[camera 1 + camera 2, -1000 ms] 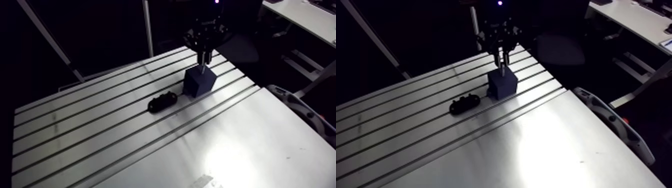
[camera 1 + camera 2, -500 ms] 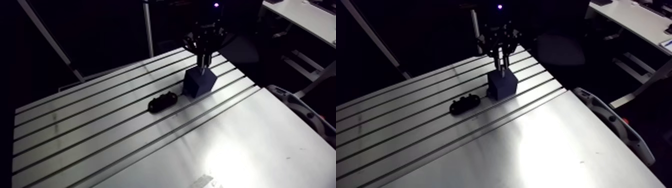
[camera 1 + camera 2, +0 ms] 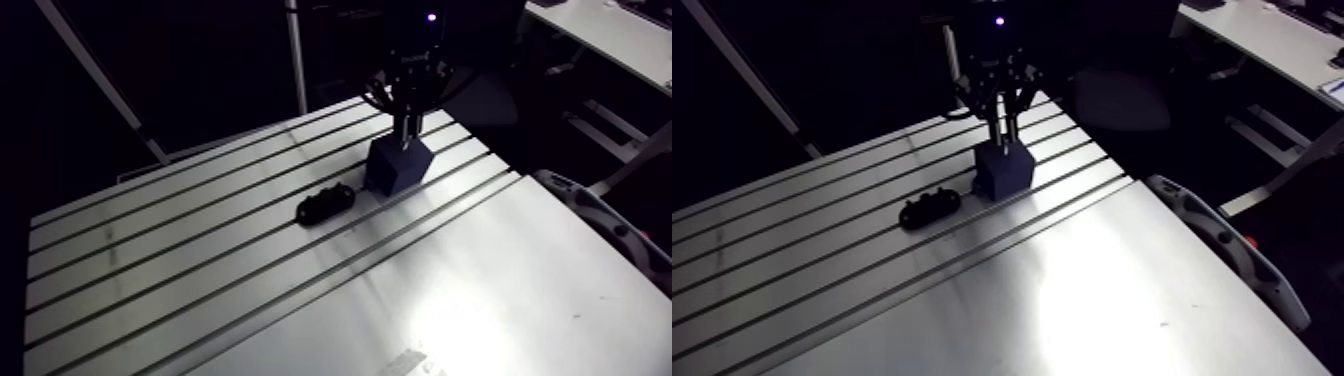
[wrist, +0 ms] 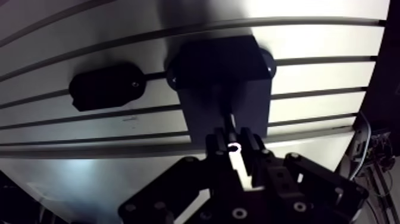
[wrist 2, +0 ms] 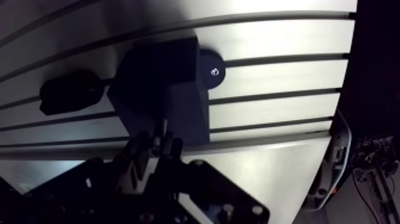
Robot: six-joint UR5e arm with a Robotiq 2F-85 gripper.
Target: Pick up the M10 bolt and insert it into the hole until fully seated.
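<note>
Above the dark blue block (image 4: pixel 220 65) on the table (image 3: pixel 200 290), the end effector (image 4: pixel 234 143) is clamped on the M10 bolt (image 4: pixel 228 124).
The bolt shows as a thin, pale metal shank, upright between the fingers, its lower end at the block's top face.
</note>
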